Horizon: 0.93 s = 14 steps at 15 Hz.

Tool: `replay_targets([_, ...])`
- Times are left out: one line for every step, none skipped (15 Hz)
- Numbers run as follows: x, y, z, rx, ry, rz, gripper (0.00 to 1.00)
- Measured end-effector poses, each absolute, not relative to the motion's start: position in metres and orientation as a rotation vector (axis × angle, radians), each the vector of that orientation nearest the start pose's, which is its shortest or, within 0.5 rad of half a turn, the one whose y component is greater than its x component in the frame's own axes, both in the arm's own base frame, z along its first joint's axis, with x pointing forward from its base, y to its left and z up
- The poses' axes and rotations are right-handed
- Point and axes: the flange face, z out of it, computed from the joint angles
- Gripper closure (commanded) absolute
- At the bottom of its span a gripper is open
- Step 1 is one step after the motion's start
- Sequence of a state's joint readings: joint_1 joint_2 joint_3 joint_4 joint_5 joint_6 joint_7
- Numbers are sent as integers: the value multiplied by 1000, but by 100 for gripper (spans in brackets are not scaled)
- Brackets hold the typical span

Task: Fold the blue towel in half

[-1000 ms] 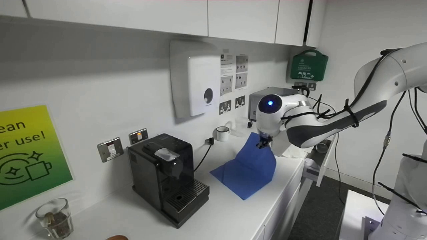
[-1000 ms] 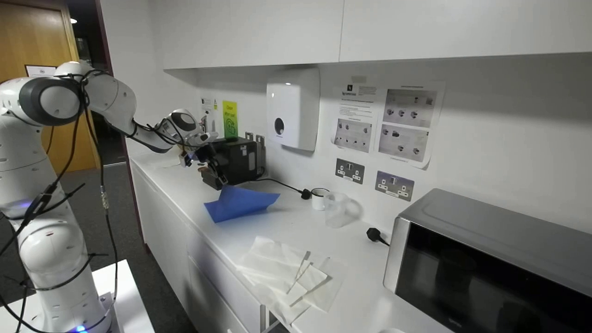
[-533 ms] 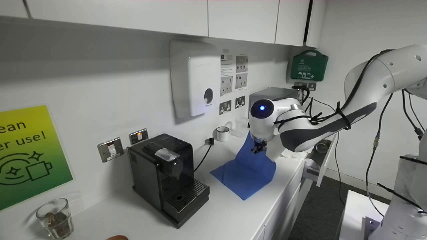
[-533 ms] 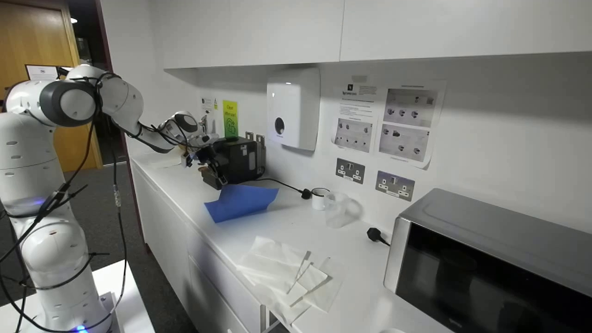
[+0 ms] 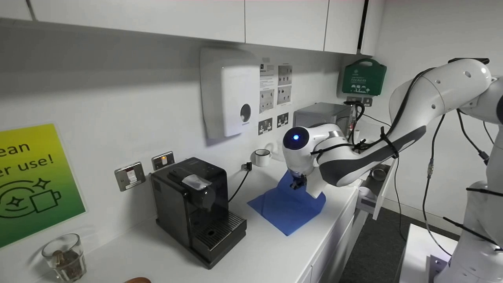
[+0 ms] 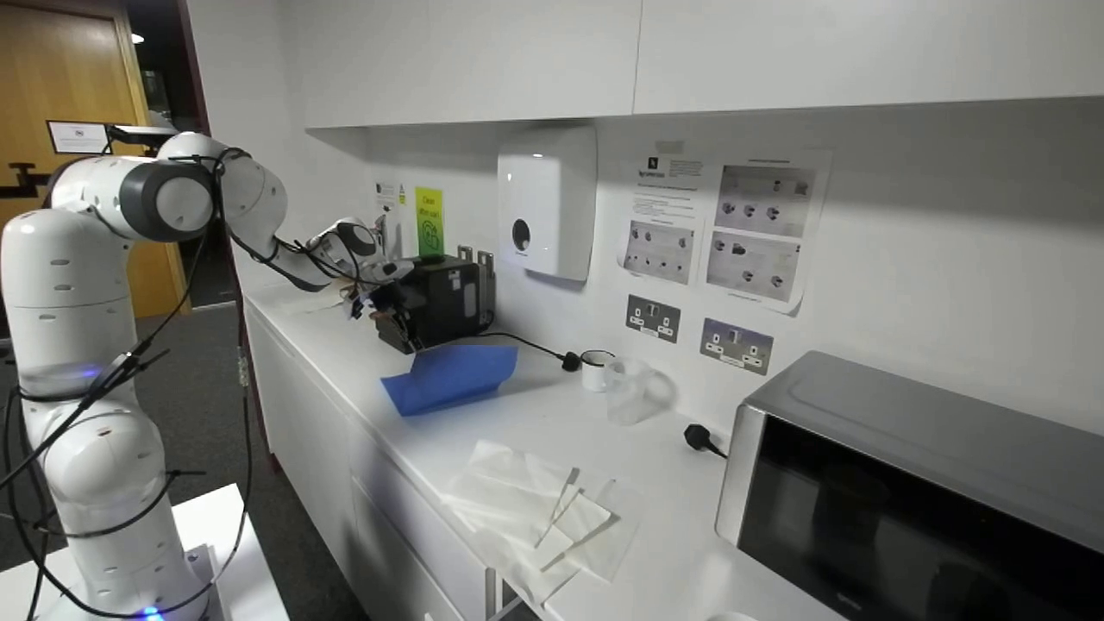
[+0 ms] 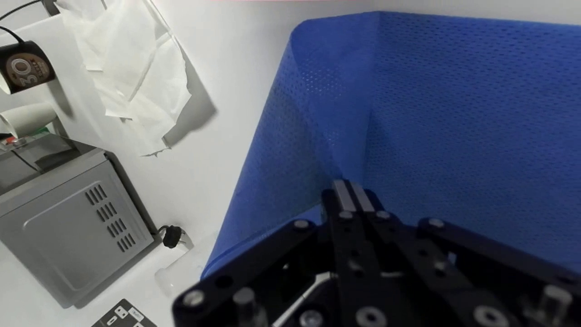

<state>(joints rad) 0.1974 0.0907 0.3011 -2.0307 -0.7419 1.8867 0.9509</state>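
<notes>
On the white counter [image 5: 271, 251], in an exterior view, lies the blue cloth towel [image 5: 289, 214], partly raised; a yellow-green paper sign [image 5: 39, 184], cropped, reads "ean", "er use!". In an exterior view, the jaws blur into a black boxy coffee machine [image 6: 453, 293]. In the wrist view they clamp the puckered towel.

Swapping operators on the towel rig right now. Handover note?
Gripper: shut on a raised part of the blue towel.
Where: on the white counter, beside the black coffee machine. The part toward the machine lies flat; the opposite side is lifted.
Done: towel grasped, one side up. Not folded yet.
Left: likely bring the lifted side over the flat part, lay it down, release, then check the edges line up.
</notes>
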Motion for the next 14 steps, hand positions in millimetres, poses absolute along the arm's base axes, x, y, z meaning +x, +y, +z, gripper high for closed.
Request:
replay_targets([511, 222, 400, 2485, -154, 336, 100])
replay_targets([512, 227, 397, 2480, -148, 326, 100])
replay_targets([513, 233, 395, 2476, -141, 316, 100])
replay_targets([514, 238, 393, 2474, -132, 310, 100])
replay_targets([514, 244, 390, 2474, -122, 304, 100])
replay_targets([514, 249, 389, 2473, -115, 300, 100])
replay_targets([514, 253, 387, 2473, -109, 297, 100])
replay_targets([515, 255, 388, 2476, -107, 297, 100])
replay_targets([516, 257, 389, 2480, -109, 298, 100])
replay_targets([517, 257, 391, 2484, -114, 301, 100])
replay_targets([519, 257, 393, 2487, -120, 305, 100])
replay_targets([521, 256, 396, 2490, -128, 308, 100])
replay_targets([523, 255, 398, 2492, -135, 309, 100])
replay_targets([524, 254, 399, 2497, -141, 309, 100])
